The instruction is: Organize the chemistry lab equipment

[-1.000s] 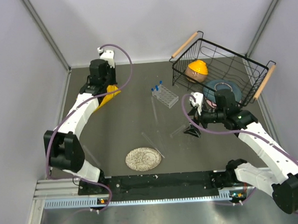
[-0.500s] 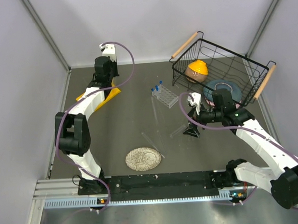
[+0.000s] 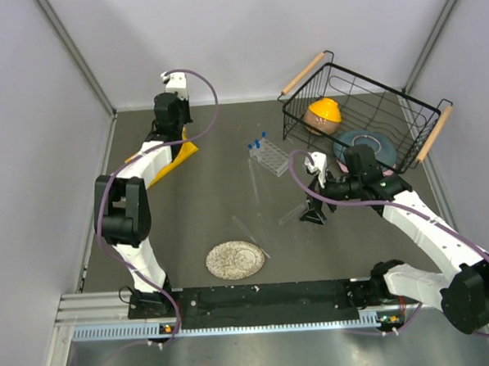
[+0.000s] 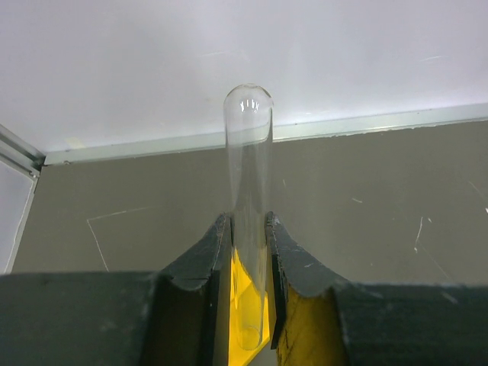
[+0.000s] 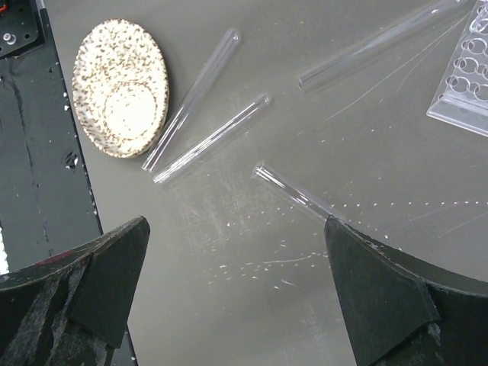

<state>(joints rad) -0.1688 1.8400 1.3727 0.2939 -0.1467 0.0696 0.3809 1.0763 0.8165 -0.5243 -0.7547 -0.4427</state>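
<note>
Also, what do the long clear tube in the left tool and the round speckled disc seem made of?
The long clear tube: fully transparent, glossy highlights on its rounded end; glass or hard plastic, undecidable. The round speckled disc: cream with brown flecks, matte; probably ceramic or stone.

Speckled disc [image 3: 235, 260] front centre; wire basket [image 3: 303, 73] back right, orange bowl [image 3: 323, 113] inside.

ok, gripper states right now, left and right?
Left gripper: closed on a test tube.
Right gripper: open, holding nothing.
</note>
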